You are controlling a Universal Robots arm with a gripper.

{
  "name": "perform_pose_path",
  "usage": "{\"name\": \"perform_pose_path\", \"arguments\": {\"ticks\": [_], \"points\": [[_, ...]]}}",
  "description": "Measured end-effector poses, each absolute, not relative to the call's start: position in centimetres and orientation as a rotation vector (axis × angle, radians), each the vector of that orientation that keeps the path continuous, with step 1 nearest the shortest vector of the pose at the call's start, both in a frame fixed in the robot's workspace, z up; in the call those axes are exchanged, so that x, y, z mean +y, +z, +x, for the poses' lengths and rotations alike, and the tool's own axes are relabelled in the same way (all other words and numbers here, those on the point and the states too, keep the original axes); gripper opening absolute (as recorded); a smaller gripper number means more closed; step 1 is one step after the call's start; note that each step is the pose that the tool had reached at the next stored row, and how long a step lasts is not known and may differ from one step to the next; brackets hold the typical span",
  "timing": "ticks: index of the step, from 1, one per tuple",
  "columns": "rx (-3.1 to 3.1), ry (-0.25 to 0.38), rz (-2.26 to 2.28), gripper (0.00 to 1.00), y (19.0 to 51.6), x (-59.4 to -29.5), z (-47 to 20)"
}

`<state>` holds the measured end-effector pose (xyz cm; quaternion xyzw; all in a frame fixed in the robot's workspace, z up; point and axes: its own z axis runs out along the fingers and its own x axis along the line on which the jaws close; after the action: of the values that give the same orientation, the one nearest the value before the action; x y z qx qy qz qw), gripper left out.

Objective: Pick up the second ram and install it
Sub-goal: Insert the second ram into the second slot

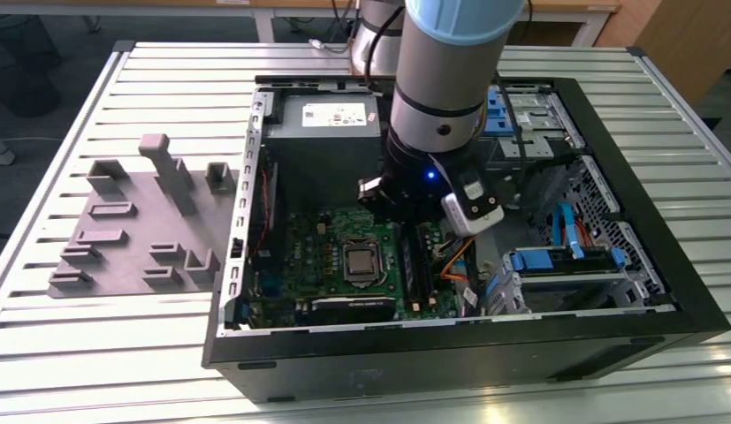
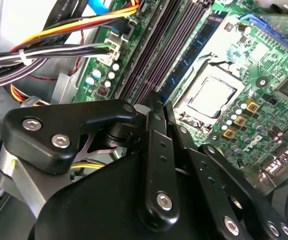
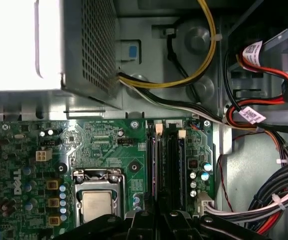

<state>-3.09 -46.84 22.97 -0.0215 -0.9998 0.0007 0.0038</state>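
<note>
One end effector [image 2: 156, 100] over seemingly seated second ram [image 3: 174, 172]

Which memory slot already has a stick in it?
The slot beside the processor socket: a blue-green stick with black chips stands in it; the other slots look bare.

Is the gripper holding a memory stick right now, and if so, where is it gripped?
It cannot be told. The gripper is low over the memory slots on the motherboard, and its own linkage hides the fingertips. A memory stick sits seated in the slot beside the processor socket.
</note>
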Motion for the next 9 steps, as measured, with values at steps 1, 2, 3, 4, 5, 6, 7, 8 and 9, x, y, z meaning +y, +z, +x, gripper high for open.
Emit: {"name": "perform_pose_path", "arguments": {"ticks": [1,2,3,4,5,6,7,8,9], "points": [[-3.133,0.000,-0.068,0.14,22.89,-46.91,-3.09],[-3.133,-0.002,-0.068,0.14,22.78,-46.96,-3.09],[-3.133,-0.005,-0.068,0.14,22.64,-46.98,-3.09],[-3.133,-0.008,-0.068,0.14,22.48,-46.99,-3.08],[-3.133,-0.011,-0.069,0.14,22.35,-47.01,-3.07],[-3.133,-0.014,-0.070,0.14,22.22,-47.03,-3.07],[-3.133,-0.015,-0.070,0.14,22.14,-47.05,-3.08],[-3.133,-0.016,-0.071,0.14,22.07,-47.08,-3.07],[-3.133,-0.018,-0.071,0.14,22.02,-47.13,-3.07]]}}
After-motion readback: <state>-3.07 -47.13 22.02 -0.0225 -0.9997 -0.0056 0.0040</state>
